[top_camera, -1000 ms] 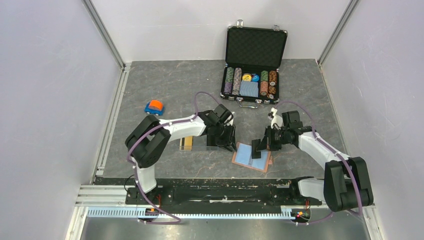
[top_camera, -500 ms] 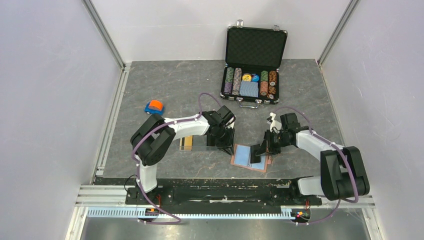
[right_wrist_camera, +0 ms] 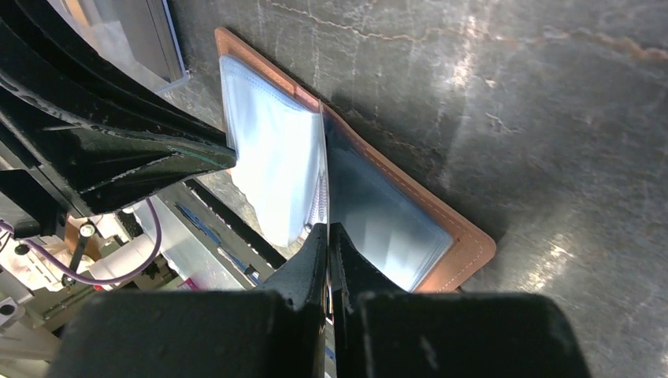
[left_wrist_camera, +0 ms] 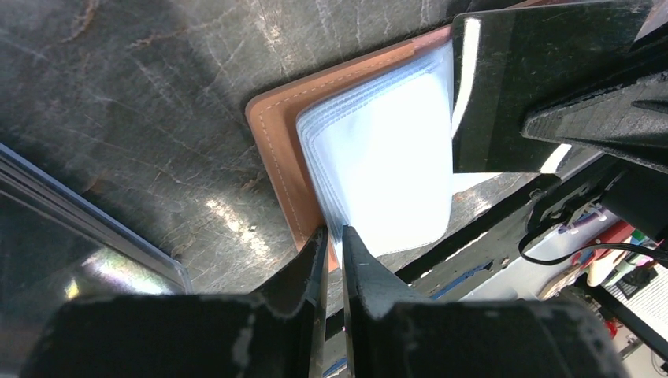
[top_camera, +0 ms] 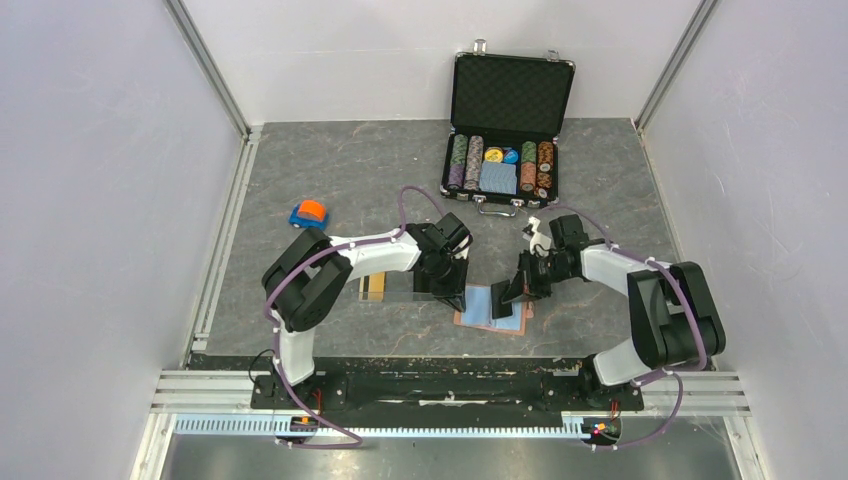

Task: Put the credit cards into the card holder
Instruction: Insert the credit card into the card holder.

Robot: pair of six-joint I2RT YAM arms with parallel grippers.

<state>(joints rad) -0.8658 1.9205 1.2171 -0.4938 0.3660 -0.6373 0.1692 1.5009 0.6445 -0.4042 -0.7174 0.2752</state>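
Tan leather card holder (top_camera: 482,308) (left_wrist_camera: 276,150) (right_wrist_camera: 465,244) lies open, clear sleeves up, close to the middle of the tabletop's near edge. At its left side the left gripper (top_camera: 455,297) (left_wrist_camera: 334,234) has its fingers pinched together on the sleeves' edge. The right gripper (top_camera: 508,300) (right_wrist_camera: 328,228) is clamped on a black credit card (left_wrist_camera: 504,94) (right_wrist_camera: 325,157), held on edge over the holder's middle. Just left of the holder, gold credit cards (top_camera: 372,287) lie by a clear plastic box (top_camera: 405,285); an open poker-chip case (top_camera: 512,92) stands at the far edge

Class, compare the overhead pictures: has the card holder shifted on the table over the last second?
Yes. The card holder has slid slightly to the left, closer to the gold cards, which have stayed put.
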